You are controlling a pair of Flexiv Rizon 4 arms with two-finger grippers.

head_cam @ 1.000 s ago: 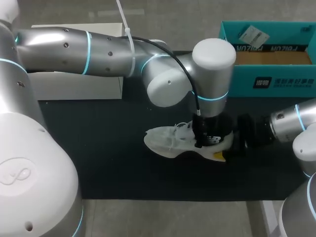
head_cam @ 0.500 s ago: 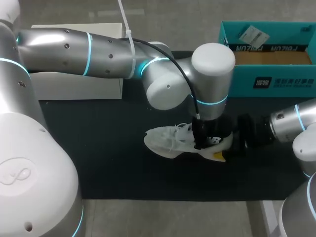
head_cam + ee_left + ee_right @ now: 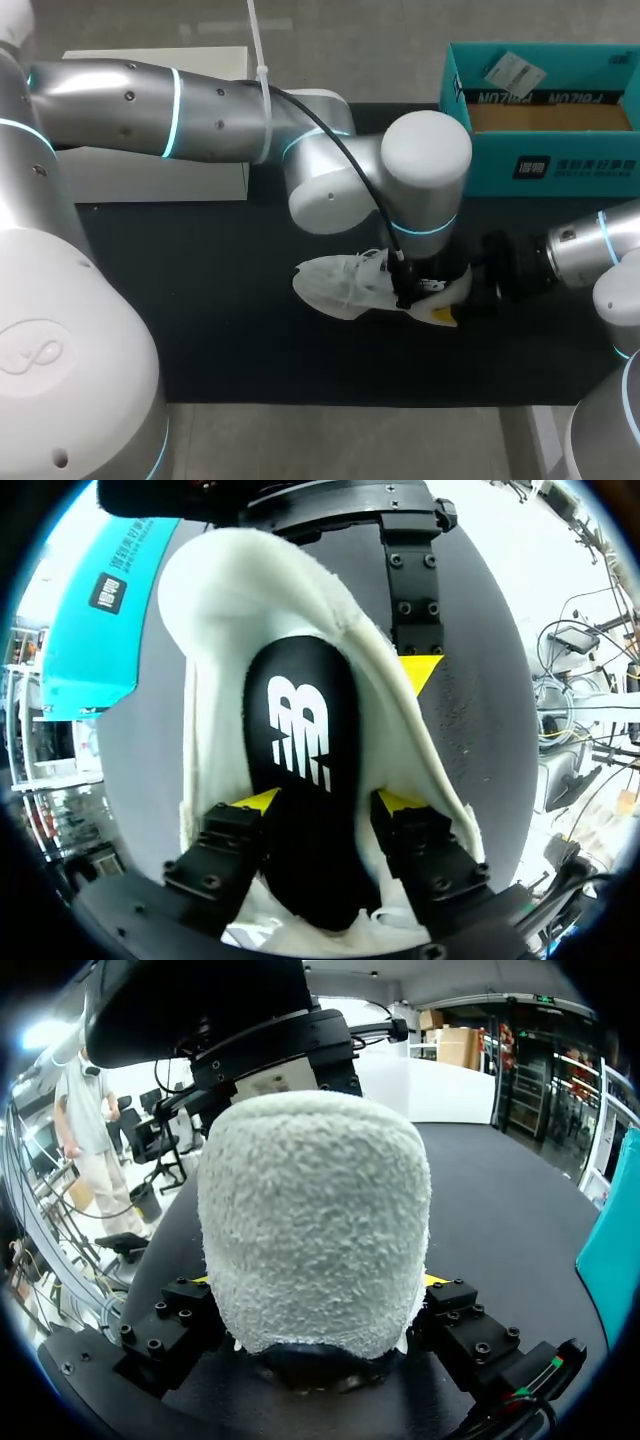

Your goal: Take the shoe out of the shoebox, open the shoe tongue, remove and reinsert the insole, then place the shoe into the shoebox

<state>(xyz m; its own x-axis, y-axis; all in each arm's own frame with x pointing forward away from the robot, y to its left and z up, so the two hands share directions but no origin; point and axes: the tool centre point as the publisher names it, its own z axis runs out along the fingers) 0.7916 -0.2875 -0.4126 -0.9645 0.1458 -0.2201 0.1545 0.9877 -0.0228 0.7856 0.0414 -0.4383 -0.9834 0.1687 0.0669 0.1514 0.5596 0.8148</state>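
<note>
A white shoe [image 3: 345,280] lies on the black mat, toe to the left. My left gripper [image 3: 415,288] points down into its opening. In the left wrist view the black insole [image 3: 300,730] with a white logo lies inside the shoe [image 3: 220,610]. It runs between my left gripper's [image 3: 325,802] open fingers, whose yellow tips stand close at its two edges. My right gripper [image 3: 470,290] comes in from the right at the heel. In the right wrist view the fuzzy white heel [image 3: 310,1220] fills the right gripper [image 3: 315,1290], both fingers against its sides.
The teal shoebox [image 3: 560,165] stands open at the back right, a card inside against its far wall. A white box [image 3: 160,175] sits at the back left under my left arm. The black mat [image 3: 200,300] is bare left of the shoe.
My left arm's wrist has sunk and drifted toward the table's front, over the shoe. The shoe and my right arm have stayed put.
</note>
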